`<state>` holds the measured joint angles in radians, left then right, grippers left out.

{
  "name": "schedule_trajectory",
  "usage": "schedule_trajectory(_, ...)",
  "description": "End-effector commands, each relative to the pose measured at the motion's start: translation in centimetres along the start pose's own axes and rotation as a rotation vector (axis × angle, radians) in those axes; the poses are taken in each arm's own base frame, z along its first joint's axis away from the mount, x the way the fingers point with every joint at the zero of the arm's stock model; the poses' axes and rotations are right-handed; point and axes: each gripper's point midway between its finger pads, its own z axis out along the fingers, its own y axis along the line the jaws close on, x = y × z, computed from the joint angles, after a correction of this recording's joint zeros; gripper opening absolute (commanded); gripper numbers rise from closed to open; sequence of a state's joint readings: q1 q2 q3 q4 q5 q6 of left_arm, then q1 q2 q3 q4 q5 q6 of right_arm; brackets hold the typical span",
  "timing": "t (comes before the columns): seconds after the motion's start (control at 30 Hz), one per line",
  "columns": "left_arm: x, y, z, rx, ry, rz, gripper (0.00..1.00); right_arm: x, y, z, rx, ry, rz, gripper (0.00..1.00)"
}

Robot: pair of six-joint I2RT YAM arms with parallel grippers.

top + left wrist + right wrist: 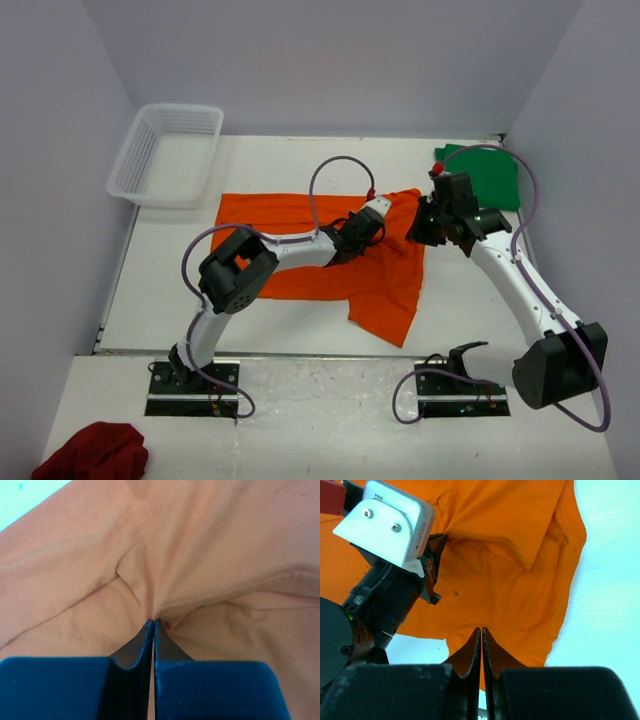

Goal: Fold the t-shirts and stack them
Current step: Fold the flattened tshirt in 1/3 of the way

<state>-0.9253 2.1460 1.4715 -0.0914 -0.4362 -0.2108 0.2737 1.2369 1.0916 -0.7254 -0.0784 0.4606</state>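
Left gripper point(153, 622): clenched, pinching orange shirt point(390, 290) at bench point(290, 165) centre. Right gripper point(481, 630): clenched at shirt's three-o'clock edge. Green shirt point(488, 180): one o'clock.

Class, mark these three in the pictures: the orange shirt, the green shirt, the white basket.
orange shirt point(390, 295): top external view, on its lower right flap.
green shirt point(492, 180): top external view, middle of the visible cloth.
white basket point(160, 197): top external view, on its near wall.
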Motion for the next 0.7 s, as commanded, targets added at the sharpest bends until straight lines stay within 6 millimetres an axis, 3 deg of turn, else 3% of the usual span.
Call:
schedule_trajectory(0.0, -2.1, 0.7, -1.4, -0.022, -0.060, -0.049, 0.00, -0.7, 0.6, -0.3, -0.028, -0.028, 0.010, 0.03)
schedule_trajectory(0.17, -0.4, 0.9, -1.7, -0.021, -0.032, -0.060, 0.00, -0.3, 0.3, 0.4, -0.018, -0.006, 0.018, 0.03)
schedule_trajectory(0.3, 0.2, 0.8, -2.2, -0.002, -0.027, -0.068, 0.00, 0.3, -0.2, 2.3, 0.019, 0.052, 0.038, 0.04)
schedule_trajectory(0.37, 0.3, 0.8, -2.4, 0.003, -0.025, -0.071, 0.09, 0.3, -0.3, 3.2, 0.033, 0.069, 0.053, 0.04)
schedule_trajectory(0.4, 0.1, 0.7, -2.6, 0.006, -0.030, -0.072, 0.23, 0.3, -0.3, 3.8, 0.040, 0.079, 0.061, 0.04)
schedule_trajectory(0.47, -0.3, 0.6, -2.9, 0.011, -0.040, -0.072, 0.33, 0.4, -0.2, 5.5, 0.054, 0.117, 0.080, 0.04)
schedule_trajectory(0.53, -1.5, 0.8, -3.8, 0.010, -0.068, -0.072, 0.52, 0.2, -0.3, 7.2, 0.082, 0.151, 0.095, 0.05)
schedule_trajectory(0.6, -2.1, 1.0, -4.2, 0.009, -0.080, -0.066, 0.62, 0.0, -0.4, 8.2, 0.105, 0.173, 0.103, 0.04)
schedule_trajectory(0.63, -2.7, 1.1, -4.4, 0.003, -0.089, -0.069, 0.64, -1.1, 0.0, 8.5, 0.108, 0.158, 0.106, 0.04)
schedule_trajectory(0.67, -3.3, 1.4, -4.8, -0.003, -0.099, -0.070, 0.66, -0.9, -0.4, 9.7, 0.131, 0.188, 0.107, 0.03)
